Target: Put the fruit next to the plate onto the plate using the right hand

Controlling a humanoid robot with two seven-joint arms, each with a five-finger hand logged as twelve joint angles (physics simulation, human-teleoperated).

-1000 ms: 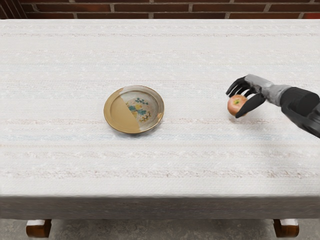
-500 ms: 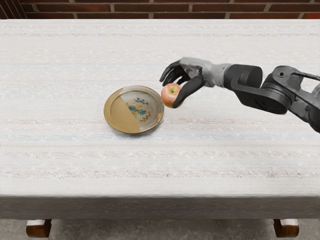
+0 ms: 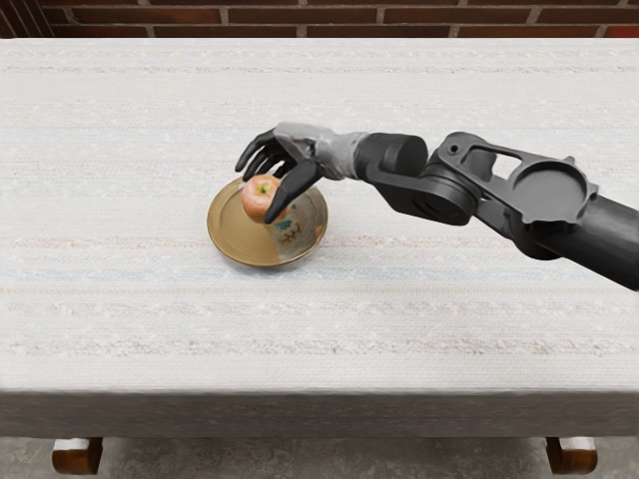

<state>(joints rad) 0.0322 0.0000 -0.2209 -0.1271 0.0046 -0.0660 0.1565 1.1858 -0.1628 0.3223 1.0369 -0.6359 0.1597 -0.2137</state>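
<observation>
Dark grey fingers of the right hand are curled around the apple, with the thumb on its near side and the others over the top and far side, so the hand is closed on the fruit. The apple hangs over the middle of the plate, low, though I cannot tell whether it touches. A second ago it was held far out on the right of the table, and half a second ago it was at the plate's right rim. The carry looks all but done, with probably only a short lowering and a release left. The arm reaches in from the right edge.
</observation>
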